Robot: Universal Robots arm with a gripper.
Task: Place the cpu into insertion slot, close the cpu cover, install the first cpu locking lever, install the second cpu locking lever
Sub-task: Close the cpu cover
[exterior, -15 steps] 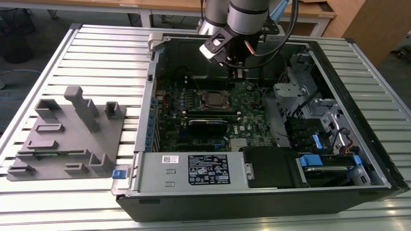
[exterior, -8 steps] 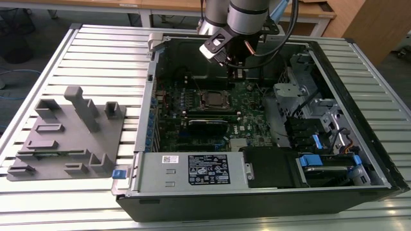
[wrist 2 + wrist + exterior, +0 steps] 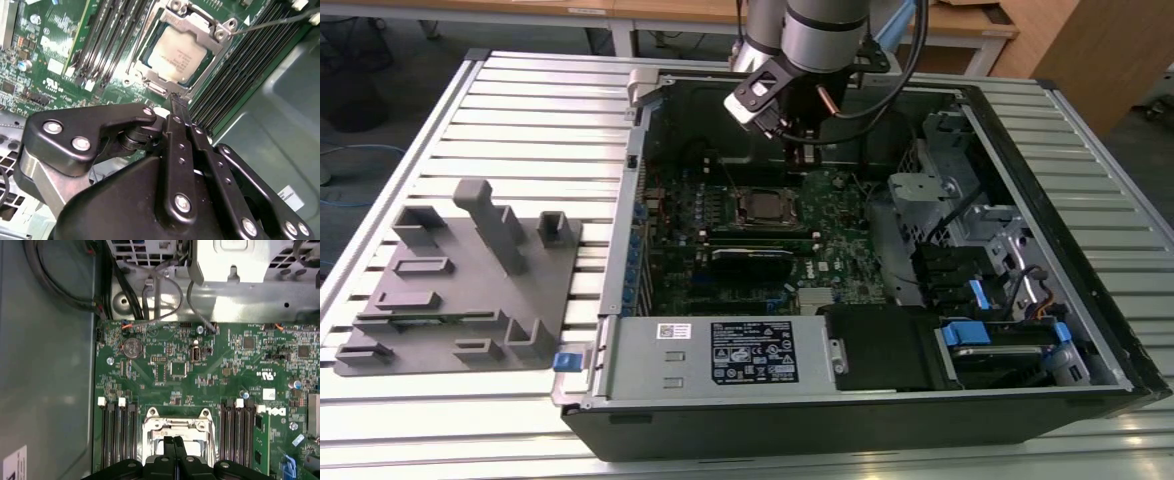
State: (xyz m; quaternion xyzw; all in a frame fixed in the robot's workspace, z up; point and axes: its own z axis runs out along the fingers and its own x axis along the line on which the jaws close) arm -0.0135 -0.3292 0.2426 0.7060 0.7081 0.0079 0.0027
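Counter: slatted metal counter [image 3: 520,100] carrying an open computer case [image 3: 1067,390].
Tool: the tool [image 3: 803,150], upper centre of the exterior view, is clenched and empty, near the cpu cover [image 3: 200,27].
Cpu: the cpu [image 3: 172,54] sits in the insertion slot [image 3: 758,207] at mid-frame, with the cover lying over it.

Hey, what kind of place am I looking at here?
Probably a robotics lab or test workshop: an open black computer tower lies on a ribbed silvery metal table, a silver robot arm reaches into it, and light wooden desks stand behind.
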